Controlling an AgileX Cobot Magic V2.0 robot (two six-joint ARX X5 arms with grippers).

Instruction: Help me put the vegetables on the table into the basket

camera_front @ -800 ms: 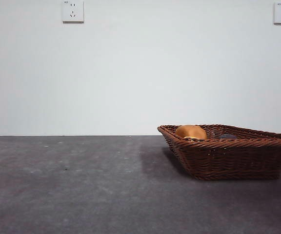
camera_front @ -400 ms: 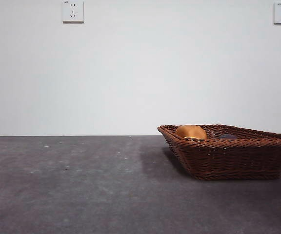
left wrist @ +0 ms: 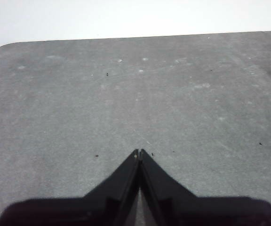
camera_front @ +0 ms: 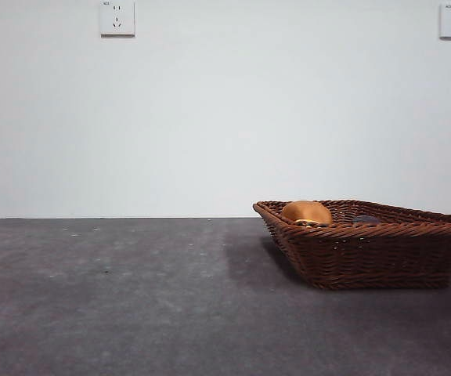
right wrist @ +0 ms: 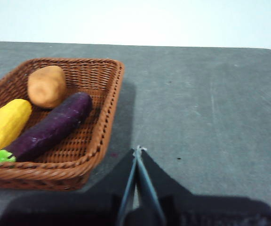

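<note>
In the front view, bare table [camera_front: 116,298] is seen from nine o'clock to the middle, and the basket [camera_front: 366,254] is set at about four o'clock. The potato [camera_front: 306,212] is seen over its near rim.

From the right wrist view, all three vegetables are found inside the basket [right wrist: 105,117]: the corn [right wrist: 3,127], then the eggplant [right wrist: 51,126] alongside it, and the potato [right wrist: 46,85] at the far end.

The glossy toys are judged light, stiff and rather slippery; each long one would best be taken across its middle, the potato across its widest part.

The left gripper [left wrist: 139,153] is clenched on nothing above bare table; the right gripper [right wrist: 137,149] is likewise closed and empty, beside the basket. The task is judged complete.
</note>
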